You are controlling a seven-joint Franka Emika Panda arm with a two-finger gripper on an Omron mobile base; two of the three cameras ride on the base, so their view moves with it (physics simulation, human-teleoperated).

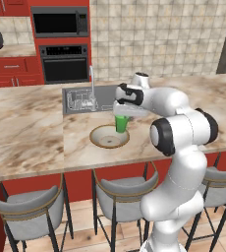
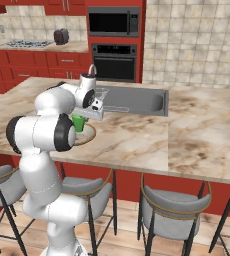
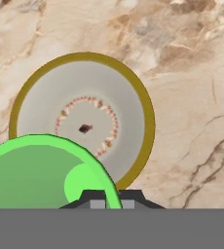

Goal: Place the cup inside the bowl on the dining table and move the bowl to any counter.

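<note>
Beige tiles back this kitchen, with red cabinets, a black microwave [image 1: 60,21] and an oven [image 1: 64,63] set into the far wall. Marble in beige and brown veins tops the dining table [image 1: 26,133], the surface I am working over; its near edge runs above a row of grey stools [image 1: 29,206], and a steel sink [image 1: 85,98] with a faucet [image 1: 91,78] is let into its far side. Bare marble lies wide to the left and right of my arm, so I have open room on both sides, while the sink rim sits just beyond the bowl.

My gripper [image 3: 108,197] is pressed together on the rim of the cup [image 1: 121,123], one finger on each side of its wall, holding it upright above the surface. The cup is plain bright green, slightly tapered, without a handle, and far narrower than the bowl. In the hand view its open mouth sits low and left, overlapping the near edge of the bowl [image 3: 128,97].

The bowl rests on the surface just in front of the sink, wide and shallow, beige-grey inside with a thin brown-gold rim, a ring of small reddish marks and a dark spot at its centre. The cup hangs above the bowl's right part, not yet down in it.

I can read no writing anywhere.
</note>
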